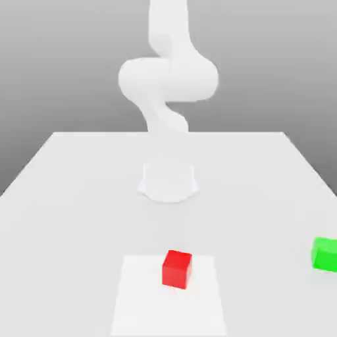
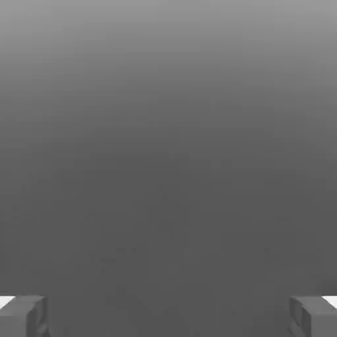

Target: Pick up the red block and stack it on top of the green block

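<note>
White is most of what meets the eye: a pale table [image 1: 72,197] stretching back to a grey wall, and a white arm [image 1: 168,85] rising from a round base near the table's middle, bending in a thick elbow and running up past the top of the exterior view. On the near part of the table lies a slightly brighter square patch [image 1: 138,296], and the red block [image 1: 177,268] sits on it, close to the patch's far edge and roughly in line with the arm's base. The green block [image 1: 326,254] rests well apart from it, out toward the exterior view's right, cut off by the edge of that picture, and a touch farther back than the red one. Both blocks sit flat on the surface, neither touching anything else. From the camera on the hand, the gripper [image 2: 168,316] looks out on plain grey, lighter at one side and darker at the other, with no block before it. Its two fingers [image 2: 23,316] show as dark grey tips with pale upper edges, one at each lower corner of that picture, spread wide apart with nothing between them. The red block is untouched on its patch, and nothing rests on the green one.
</note>
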Robot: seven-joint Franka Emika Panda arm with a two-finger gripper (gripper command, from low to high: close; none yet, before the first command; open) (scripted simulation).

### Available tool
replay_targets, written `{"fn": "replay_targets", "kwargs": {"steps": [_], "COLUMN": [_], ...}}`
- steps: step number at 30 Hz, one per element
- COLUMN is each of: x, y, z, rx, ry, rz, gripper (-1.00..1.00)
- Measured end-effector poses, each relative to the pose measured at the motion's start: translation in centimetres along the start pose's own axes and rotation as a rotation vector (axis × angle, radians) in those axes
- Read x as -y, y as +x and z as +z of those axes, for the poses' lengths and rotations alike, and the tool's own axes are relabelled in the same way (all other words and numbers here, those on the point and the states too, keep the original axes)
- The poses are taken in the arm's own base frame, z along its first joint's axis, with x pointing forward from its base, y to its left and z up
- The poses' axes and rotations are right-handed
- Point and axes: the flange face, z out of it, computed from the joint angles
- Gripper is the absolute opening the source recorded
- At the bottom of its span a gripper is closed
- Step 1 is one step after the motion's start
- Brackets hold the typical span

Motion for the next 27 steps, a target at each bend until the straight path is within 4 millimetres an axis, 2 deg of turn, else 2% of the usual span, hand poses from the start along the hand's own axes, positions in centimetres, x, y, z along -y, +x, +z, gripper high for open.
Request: {"fn": "replay_targets", "kwargs": {"steps": [3, 6, 10, 13, 15, 18, 25, 26, 27], "x": [-1.5, -3.8, -8.1, -12.3, -15.5, -20.0, -24.1, -24.4, -24.4], "y": [-1.8, -4.4, -8.8, -12.9, -16.1, -20.5, -24.3, -24.5, -24.5], "z": [7.8, 14.7, 22.6, 27.6, 30.3, 33.0, 37.9, 38.3, 38.3], "rx": [0.076, 0.146, 0.236, 0.302, 0.346, 0.402, 0.417, 0.417, 0.417], "ry": [-0.087, -0.174, -0.295, -0.393, -0.464, -0.56, -0.588, -0.588, -0.588], "rz": [0.04, 0.079, 0.131, 0.171, 0.198, 0.233, 0.244, 0.243, 0.243], "gripper": [0.0, 0.0, 0.0, 0.0, 0.0, 0.0, 0.0, -1.0, -1.0]}}
